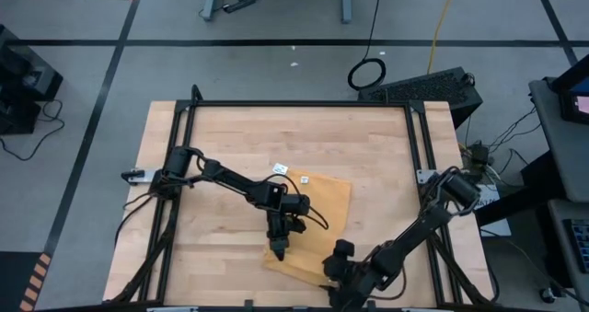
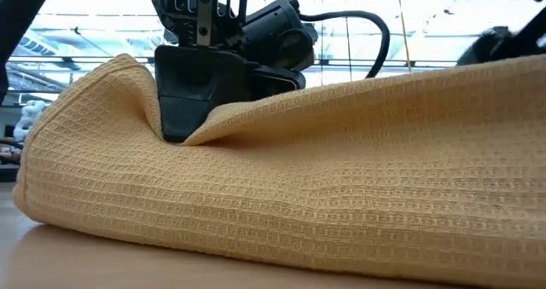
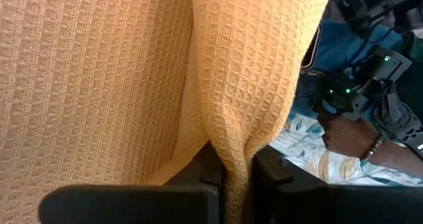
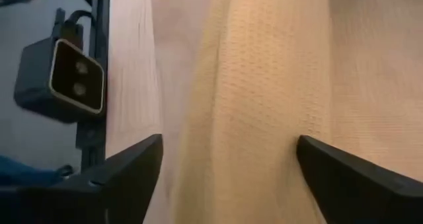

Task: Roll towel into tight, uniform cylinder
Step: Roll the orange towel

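towel (image 2: 341, 178) fills the low view, a thick folded hump right at the near edge of the table (image 1: 230, 137). from above it sits near-centre, slightly right, white label (image 1: 280, 169) at its far-left corner, near edge folded over but not a roll yet.

left gripper (image 1: 279, 248) is down on the towel's near-left end, jaws pinched tight on a ridge of cloth; the left wrist view shows the fold squeezed between its fingers (image 3: 198, 178). right gripper (image 1: 336, 273) is at the near edge just right of it, fingers (image 4: 125, 171) spread wide with the cloth between them, not clamped on anything.

step, as i read it: early rolling. first fold of the near edge is raised, the cylinder is barely started, and most of the towel lies flat toward the far side.

next move probably needs the right claw to close on the same edge, level with the left, so both ends turn together. if only the left end is held, the roll likely goes cone-shaped or loose. keep tension along the edge while tucking it over toward the far side.
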Tool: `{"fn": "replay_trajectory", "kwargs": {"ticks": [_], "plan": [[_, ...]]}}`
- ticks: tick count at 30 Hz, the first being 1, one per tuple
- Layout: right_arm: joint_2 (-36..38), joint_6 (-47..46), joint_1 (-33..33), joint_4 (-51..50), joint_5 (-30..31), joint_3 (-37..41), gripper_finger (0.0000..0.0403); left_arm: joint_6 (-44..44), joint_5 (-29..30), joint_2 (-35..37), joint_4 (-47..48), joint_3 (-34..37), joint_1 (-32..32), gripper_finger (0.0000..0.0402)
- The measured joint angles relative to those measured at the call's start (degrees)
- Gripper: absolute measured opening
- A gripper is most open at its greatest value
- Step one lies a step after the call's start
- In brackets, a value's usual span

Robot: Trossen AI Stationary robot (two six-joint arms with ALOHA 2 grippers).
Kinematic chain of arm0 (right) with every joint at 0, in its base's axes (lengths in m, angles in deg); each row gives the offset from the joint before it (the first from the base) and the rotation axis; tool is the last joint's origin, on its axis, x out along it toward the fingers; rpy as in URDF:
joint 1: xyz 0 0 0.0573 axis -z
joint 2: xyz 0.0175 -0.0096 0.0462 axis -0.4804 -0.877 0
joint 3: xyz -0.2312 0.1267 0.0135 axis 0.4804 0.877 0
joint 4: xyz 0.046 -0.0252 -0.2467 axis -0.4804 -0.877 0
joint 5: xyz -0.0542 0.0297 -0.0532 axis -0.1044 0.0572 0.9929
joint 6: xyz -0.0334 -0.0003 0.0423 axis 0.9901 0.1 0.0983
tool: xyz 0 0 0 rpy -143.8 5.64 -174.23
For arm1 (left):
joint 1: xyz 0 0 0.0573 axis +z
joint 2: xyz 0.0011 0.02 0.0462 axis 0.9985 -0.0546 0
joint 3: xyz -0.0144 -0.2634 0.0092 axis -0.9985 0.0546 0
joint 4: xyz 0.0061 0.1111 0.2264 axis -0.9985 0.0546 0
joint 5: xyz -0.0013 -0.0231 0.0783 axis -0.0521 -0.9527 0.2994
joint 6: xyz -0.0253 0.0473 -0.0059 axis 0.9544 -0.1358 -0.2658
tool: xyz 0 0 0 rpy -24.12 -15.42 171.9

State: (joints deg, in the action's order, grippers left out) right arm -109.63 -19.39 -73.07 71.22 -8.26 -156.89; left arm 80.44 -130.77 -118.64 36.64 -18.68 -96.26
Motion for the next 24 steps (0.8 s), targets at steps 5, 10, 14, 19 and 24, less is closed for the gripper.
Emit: {"fn": "replay_trajectory", "kwargs": {"ticks": [5, 10, 14, 19, 24], "plan": [[-1.61, -6.96, 0.00, -0.82, 2.44, -0.37, 0.0262, 1.07, -0.02, 0.00, 0.32, -0.01, 0.00, 0.0039], [-0.27, -10.33, -0.21, -3.03, 4.09, -0.39, 0.0206, 3.21, -0.02, 0.58, 0.87, 0.03, 0.00, 0.0040], [-0.25, -9.77, -0.22, -3.30, 2.52, -0.08, 0.0185, 1.16, -0.25, 3.80, 1.88, 0.01, 0.09, 0.0062], [-0.25, -9.16, 0.37, -3.44, 2.44, 0.66, 0.0134, 0.01, 0.58, 7.28, 4.49, -0.09, 1.16, 0.0140], [-0.25, -6.54, 1.64, -2.51, 2.19, 0.68, 0.0066, -0.20, 2.85, 10.00, 7.77, -0.15, 2.24, 0.0225]]}}
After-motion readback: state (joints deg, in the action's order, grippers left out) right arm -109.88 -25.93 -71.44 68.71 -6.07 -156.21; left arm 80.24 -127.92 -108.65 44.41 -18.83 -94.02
